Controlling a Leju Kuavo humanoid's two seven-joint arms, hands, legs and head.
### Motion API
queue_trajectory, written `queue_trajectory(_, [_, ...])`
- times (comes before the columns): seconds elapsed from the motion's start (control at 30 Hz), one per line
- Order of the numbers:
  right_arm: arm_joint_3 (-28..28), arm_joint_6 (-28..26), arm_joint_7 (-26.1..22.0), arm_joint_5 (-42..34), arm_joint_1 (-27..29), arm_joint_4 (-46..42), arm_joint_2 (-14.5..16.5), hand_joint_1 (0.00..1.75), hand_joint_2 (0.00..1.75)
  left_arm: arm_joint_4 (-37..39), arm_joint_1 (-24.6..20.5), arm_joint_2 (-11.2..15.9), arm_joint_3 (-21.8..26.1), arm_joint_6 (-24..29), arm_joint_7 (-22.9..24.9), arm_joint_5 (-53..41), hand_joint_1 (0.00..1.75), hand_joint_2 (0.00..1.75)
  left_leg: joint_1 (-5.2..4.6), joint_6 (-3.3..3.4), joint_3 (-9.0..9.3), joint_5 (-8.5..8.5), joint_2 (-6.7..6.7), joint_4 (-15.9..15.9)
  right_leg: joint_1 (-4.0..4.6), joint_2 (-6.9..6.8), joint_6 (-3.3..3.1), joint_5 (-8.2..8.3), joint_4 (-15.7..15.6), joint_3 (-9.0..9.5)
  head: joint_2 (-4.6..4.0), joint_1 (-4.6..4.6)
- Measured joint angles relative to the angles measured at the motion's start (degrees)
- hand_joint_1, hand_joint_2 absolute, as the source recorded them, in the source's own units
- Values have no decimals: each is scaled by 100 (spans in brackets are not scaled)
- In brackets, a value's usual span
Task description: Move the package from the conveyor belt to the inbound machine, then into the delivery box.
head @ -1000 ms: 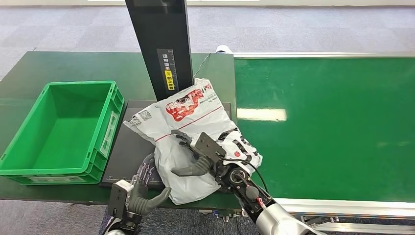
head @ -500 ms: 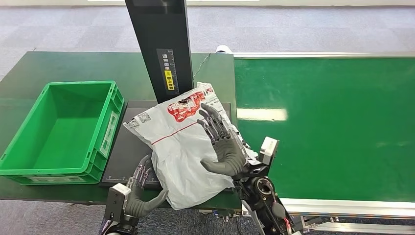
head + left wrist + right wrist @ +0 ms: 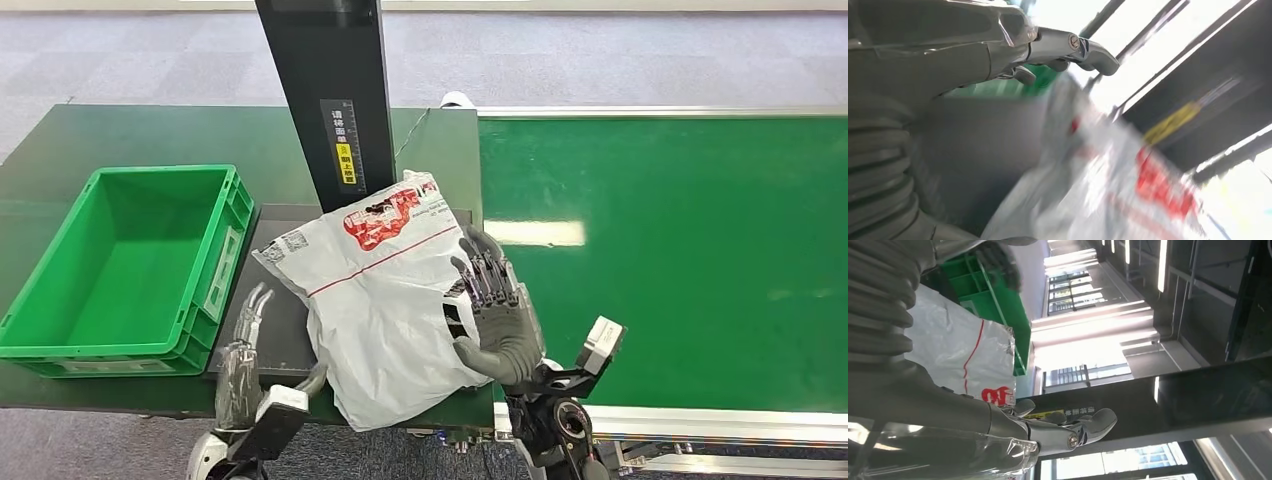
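Observation:
A white plastic package (image 3: 385,300) with red print lies across the black plate of the inbound machine (image 3: 280,300), its near end hanging over the table edge. My right hand (image 3: 497,318) stands upright, fingers spread, just off the package's right side, holding nothing. My left hand (image 3: 245,358) is raised at the front edge, left of the package, fingers straight and apart. The left wrist view shows blurred package (image 3: 1108,185) beyond the left hand (image 3: 998,45). The right wrist view shows the package (image 3: 960,357) beside my right hand (image 3: 1038,432). The green delivery box (image 3: 125,265) is empty.
The machine's black post (image 3: 335,95) rises right behind the package. The green conveyor belt (image 3: 670,260) stretches to the right, bare. The green table (image 3: 110,135) carries the box and the machine.
My right hand let go of the package, lifted off it and drew back to its right side. My left hand turned from under the package's corner to upright, fingers straight. The package settled flatter.

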Motion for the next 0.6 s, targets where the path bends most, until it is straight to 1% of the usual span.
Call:
queue_trajectory(0.07, [-89, 28, 28, 37, 70, -18, 50, 0, 175, -193, -91, -10, -130, 595, 241, -812, 0, 175, 0, 0, 1, 0, 0, 0, 0, 0, 0, 0, 0, 1, 0, -1])
queue_trajectory(0.13, [-158, 55, 73, 71, 96, -22, 105, 0, 175, -293, -221, -8, -278, 1064, 543, -1489, 0, 175, 0, 0, 4, 1, 0, 0, 0, 0, -1, 1, 0, 3, 0, -1])
queue_trajectory(0.23, [-238, 75, 138, 94, 106, -29, 168, 0, 175, -332, -420, 14, -497, 1401, 1013, -2362, 0, 175, 0, 0, 9, 2, 0, 0, 0, 0, -1, 2, 0, 8, 0, -1])
queue_trajectory(0.33, [-298, 75, 188, 91, 108, -33, 203, 0, 175, -329, -573, 45, -700, 1402, 1285, -2782, 0, 175, 0, 0, 11, 2, 2, 0, 0, 1, -1, 2, 0, 8, 0, -2])
queue_trajectory(0.5, [-379, 80, 217, 49, 107, -32, 218, 0, 175, -250, -745, 87, -1055, 1334, 1449, -3018, 0, 175, 0, 0, 8, 1, 1, 0, 0, 1, -1, 1, 0, 5, 0, -2])
queue_trajectory(0.6, [-430, 87, 276, -27, 71, 0, 237, 0, 175, 7, -872, 98, -1312, 1044, 1562, -3278, 0, 175, -1, 0, 6, 1, 1, 0, -1, 0, -1, 1, 0, 5, 0, -1])
